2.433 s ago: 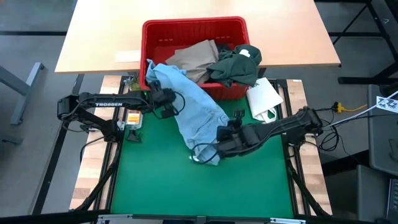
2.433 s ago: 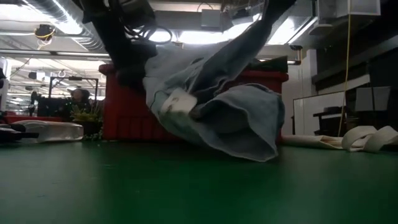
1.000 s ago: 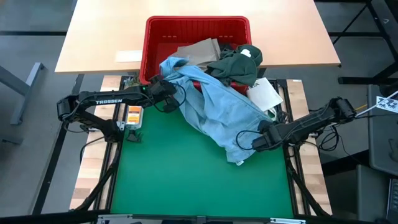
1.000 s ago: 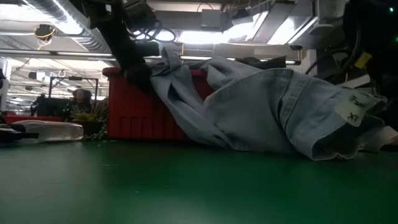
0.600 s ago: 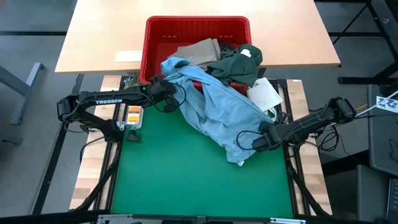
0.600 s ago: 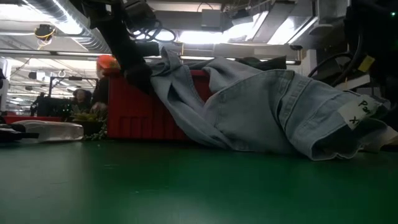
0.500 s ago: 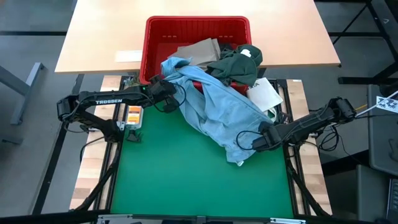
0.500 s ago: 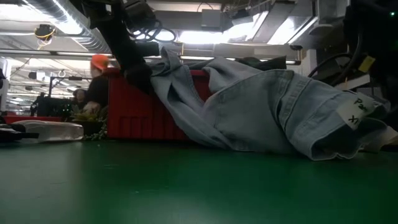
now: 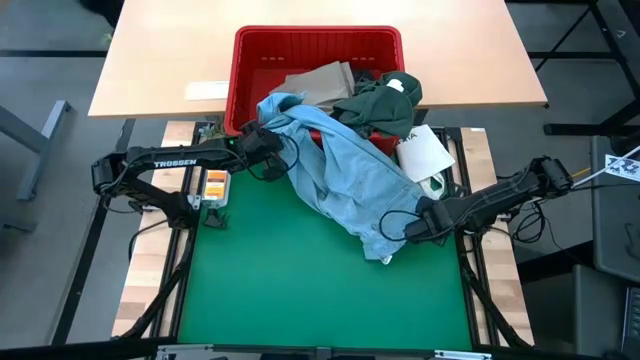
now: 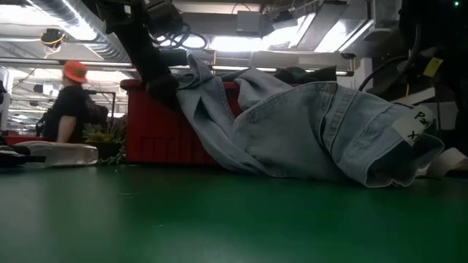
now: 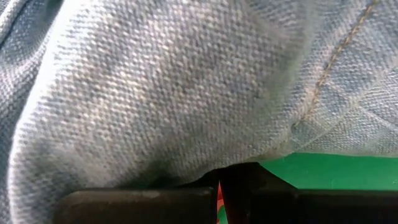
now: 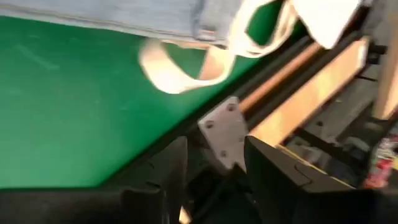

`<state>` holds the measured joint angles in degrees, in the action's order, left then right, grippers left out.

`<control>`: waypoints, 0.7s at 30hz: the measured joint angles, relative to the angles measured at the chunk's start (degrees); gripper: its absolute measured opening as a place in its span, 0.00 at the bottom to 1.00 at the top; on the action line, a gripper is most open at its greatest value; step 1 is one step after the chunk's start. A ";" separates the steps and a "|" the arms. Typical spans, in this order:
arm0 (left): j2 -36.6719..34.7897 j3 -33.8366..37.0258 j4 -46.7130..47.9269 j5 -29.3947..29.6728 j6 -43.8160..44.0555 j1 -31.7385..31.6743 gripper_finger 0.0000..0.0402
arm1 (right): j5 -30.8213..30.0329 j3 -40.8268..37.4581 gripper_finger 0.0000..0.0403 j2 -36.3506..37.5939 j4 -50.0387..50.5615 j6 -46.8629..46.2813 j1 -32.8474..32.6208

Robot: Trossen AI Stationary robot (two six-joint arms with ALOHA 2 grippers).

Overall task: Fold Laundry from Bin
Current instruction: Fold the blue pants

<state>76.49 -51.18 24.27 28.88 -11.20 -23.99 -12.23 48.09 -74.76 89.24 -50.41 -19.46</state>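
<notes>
Light blue garment (image 9: 345, 180) drawn partly out of the red bin (image 9: 250, 55), draped from the bin's near rim down onto the green mat (image 9: 280, 290) of the table. The upper end hangs from the left end effector (image 9: 262, 148), which is pressed together and pinching a fold of the fabric at the bin's front left corner; the left wrist view shows cloth bunched directly against its fingers (image 11: 143, 198). The lower end, with a white label (image 10: 415, 124), lies in a heap at the mat's right side. The right end effector (image 9: 412, 228) sits just beside that heap; in the right wrist view its fingers (image 12: 174, 168) stand spread, with nothing between them and the garment's hem beyond. The dark green garment (image 9: 380, 105) and a tan garment (image 9: 320, 80) rest in the bin; a white packet (image 9: 425, 155) lies beside the bin's right corner, with its looped strap (image 12: 180, 68) near the hem.

Risks, as judged: with only one corner held, the garment may slide back against the bin or twist when lifted, since its free end is crumpled. A regrasp by the right end effector could catch the strap instead of the hem. Further pulling by the left could drag the bin, or the green garment hanging over its rim
</notes>
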 joint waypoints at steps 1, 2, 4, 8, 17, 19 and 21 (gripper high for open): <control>0.00 0.00 0.00 -0.02 0.01 0.00 0.01 | 1.19 0.07 0.39 0.35 0.31 -0.19 0.02; 0.00 0.00 0.00 -0.01 0.02 0.00 0.01 | 3.00 0.14 0.38 0.46 1.18 -0.23 0.02; 0.00 0.00 0.00 -0.03 0.02 0.00 0.01 | 6.36 0.21 0.36 0.33 0.65 -0.24 0.00; 0.00 0.00 0.02 -0.05 0.02 0.00 0.01 | 11.94 0.27 0.34 0.37 0.91 -0.24 -0.09; 0.00 0.00 0.03 -0.06 0.04 0.00 0.01 | 9.43 7.15 0.35 0.33 -0.25 -0.91 -3.71; 0.00 0.00 0.03 -0.06 0.05 0.00 0.01 | 6.53 10.25 0.35 0.33 -2.62 -3.16 -6.33; 0.00 0.00 0.04 -0.06 0.09 0.00 0.01 | 3.58 12.94 0.35 0.37 -6.61 -5.19 -9.34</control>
<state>76.49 -51.18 24.32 28.82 -11.11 -23.99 -8.64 61.03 -74.40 82.63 -55.60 -28.81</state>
